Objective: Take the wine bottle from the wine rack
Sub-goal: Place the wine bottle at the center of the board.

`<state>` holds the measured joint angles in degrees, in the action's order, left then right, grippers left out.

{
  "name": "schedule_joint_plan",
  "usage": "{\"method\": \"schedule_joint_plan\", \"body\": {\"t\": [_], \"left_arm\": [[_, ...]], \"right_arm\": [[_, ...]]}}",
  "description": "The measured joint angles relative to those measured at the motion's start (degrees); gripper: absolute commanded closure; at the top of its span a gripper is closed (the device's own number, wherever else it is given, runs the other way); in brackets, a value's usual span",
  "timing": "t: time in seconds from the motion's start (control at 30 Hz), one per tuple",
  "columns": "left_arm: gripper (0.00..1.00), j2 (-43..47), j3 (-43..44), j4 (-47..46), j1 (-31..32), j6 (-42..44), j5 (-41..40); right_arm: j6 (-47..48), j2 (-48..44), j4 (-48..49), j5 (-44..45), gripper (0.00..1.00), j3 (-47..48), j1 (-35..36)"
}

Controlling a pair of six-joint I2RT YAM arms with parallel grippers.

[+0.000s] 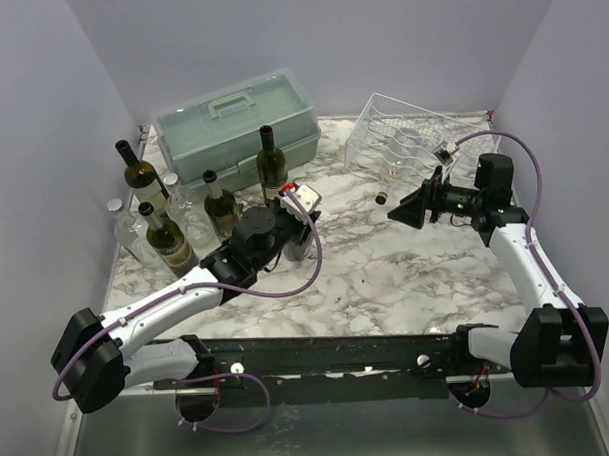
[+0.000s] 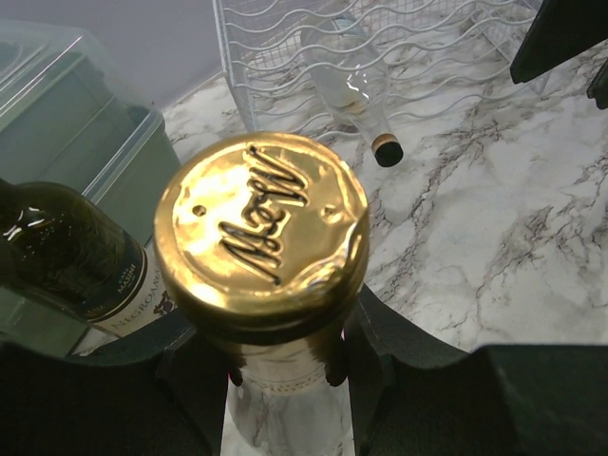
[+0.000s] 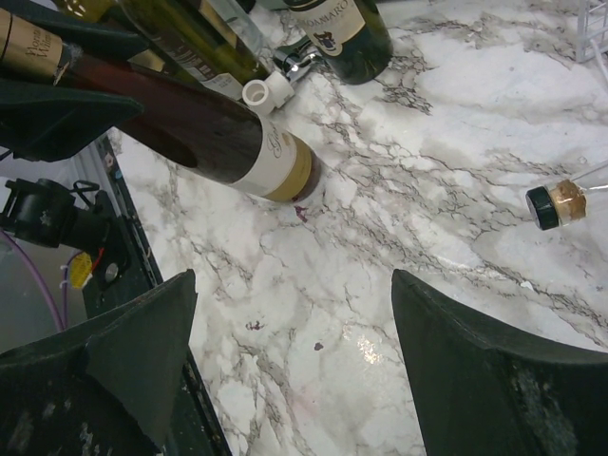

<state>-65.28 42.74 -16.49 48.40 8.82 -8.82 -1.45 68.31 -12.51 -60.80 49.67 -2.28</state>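
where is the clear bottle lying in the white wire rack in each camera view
Top external: clear bottle upper right, lying in the wine rack, cork pointing to table centre.
Left wrist: the bottle top centre, beyond the gold-capped bottle.
Right wrist: only its corked tip, at the right edge.
Shared landmark: the marble table.

Light was even and fairly bright, seemingly from overhead; shadows on the marble bench (image 1: 386,275) were soft and short. In the left wrist view the gold-capped bottle (image 2: 261,233) showed broad glare on its top, sharp, while the left fingers (image 2: 95,399) beneath were dark and blurred. The right fingers (image 3: 484,380) were likewise soft-edged, with a small bright reflection on the bench between them.
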Motion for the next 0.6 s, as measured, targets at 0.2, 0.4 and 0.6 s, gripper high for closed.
{"method": "schedule_joint_plan", "body": {"t": [0.2, 0.4, 0.6], "left_arm": [[1.0, 1.8, 0.0, 2.7, -1.5, -0.7, 0.0], [1.0, 4.3, 0.0, 6.7, -2.7, -3.4, -1.9], [1.0, 7.2, 0.0, 11.1, -3.6, -5.4, -5.7]], "right_arm": [[0.0, 0.0, 0.0, 0.0, 0.13, 0.0, 0.0], [0.0, 0.0, 0.0, -0.1, 0.13, 0.0, 0.0], [0.0, 0.0, 0.0, -0.1, 0.13, 0.0, 0.0]]}}
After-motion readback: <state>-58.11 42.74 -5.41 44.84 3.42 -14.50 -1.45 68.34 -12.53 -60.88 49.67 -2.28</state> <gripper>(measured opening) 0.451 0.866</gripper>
